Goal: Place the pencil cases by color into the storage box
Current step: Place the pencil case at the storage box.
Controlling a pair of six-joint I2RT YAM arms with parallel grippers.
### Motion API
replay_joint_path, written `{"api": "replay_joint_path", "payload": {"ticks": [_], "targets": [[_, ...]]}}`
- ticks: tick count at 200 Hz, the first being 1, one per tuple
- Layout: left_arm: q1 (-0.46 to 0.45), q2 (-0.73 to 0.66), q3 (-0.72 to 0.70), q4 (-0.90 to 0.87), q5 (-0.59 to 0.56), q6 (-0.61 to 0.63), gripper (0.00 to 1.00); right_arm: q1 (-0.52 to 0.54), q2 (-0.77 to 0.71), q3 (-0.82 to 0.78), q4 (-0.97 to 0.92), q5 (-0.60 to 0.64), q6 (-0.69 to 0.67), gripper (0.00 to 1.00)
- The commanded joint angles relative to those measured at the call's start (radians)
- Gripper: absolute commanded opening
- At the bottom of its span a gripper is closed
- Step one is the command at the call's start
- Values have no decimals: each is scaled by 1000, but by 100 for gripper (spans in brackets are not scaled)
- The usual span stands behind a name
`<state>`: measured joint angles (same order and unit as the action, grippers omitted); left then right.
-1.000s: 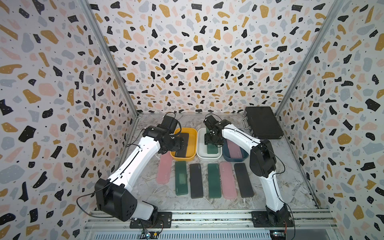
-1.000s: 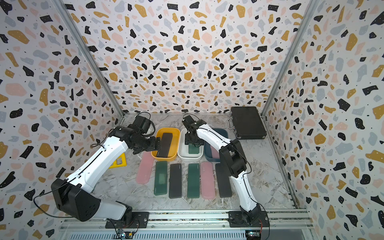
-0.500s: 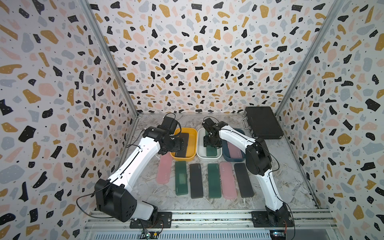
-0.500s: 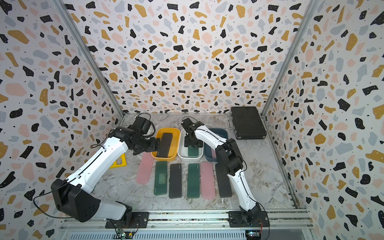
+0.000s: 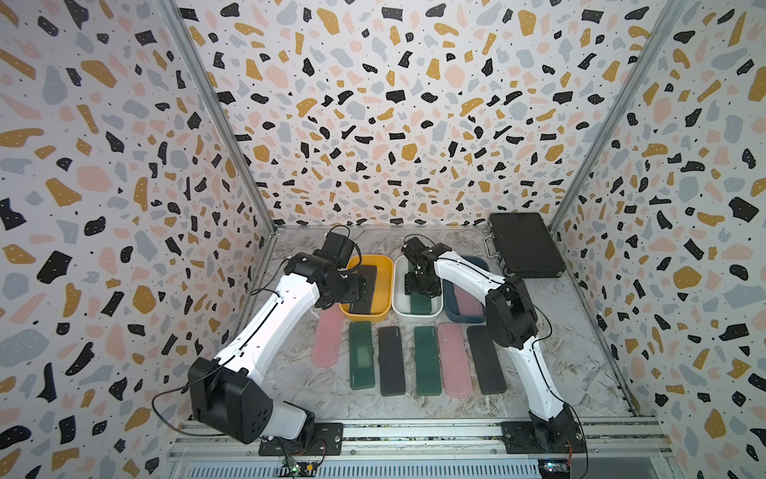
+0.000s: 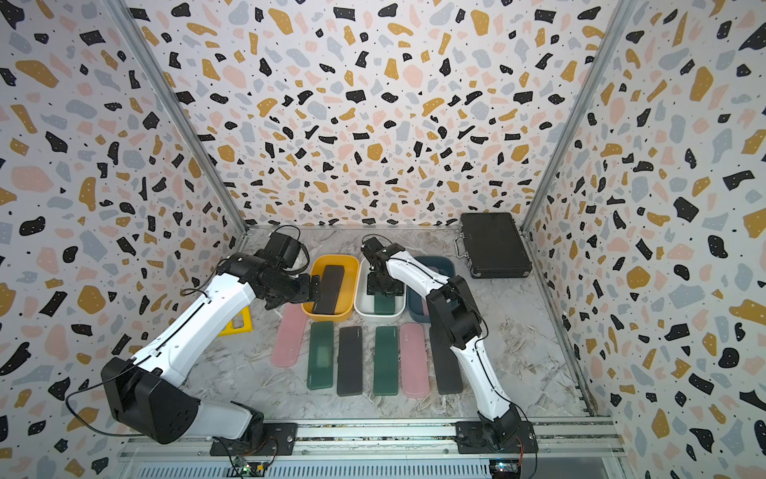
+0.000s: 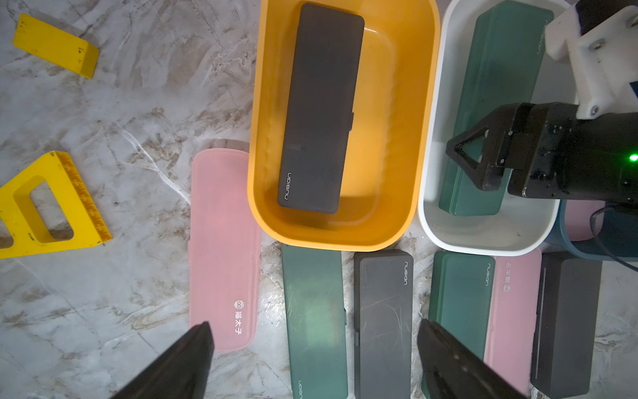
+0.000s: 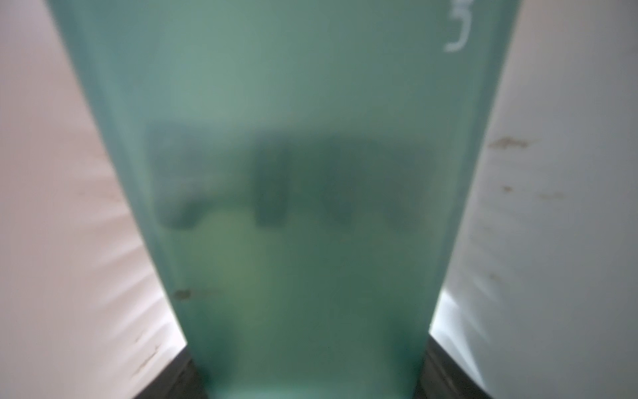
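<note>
The left pincer (image 7: 314,331) hangs wide open and empty over the row of six cases (image 5: 391,361) on the counter (image 5: 559,373), maybe ready to pick one. A black case (image 7: 321,107) lies in the yellow box (image 5: 364,317). The right pincer (image 5: 420,286) squeezes a green case (image 5: 422,305) by its long sides, low in the white box (image 5: 416,316), so each color gets its own box. A pink case (image 5: 464,300) lies in the blue box (image 5: 464,318).

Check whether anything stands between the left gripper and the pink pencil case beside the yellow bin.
Nothing visible does. The open left gripper hangs above the table, and that pink pencil case lies uncovered on it, beside the yellow bin.
</note>
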<state>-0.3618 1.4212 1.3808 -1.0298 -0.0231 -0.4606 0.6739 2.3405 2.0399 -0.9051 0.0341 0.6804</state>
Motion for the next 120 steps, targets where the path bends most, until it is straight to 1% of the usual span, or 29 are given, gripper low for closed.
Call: {"api": "replay_joint_path", "payload": {"ticks": [1,120], "targets": [[2,-17,-8,4,2,5,96,4,7,40,-17,-2,4,59],[3,-10,-12,2,5,10,96,4,19,7,-21,-3,14,65]]}}
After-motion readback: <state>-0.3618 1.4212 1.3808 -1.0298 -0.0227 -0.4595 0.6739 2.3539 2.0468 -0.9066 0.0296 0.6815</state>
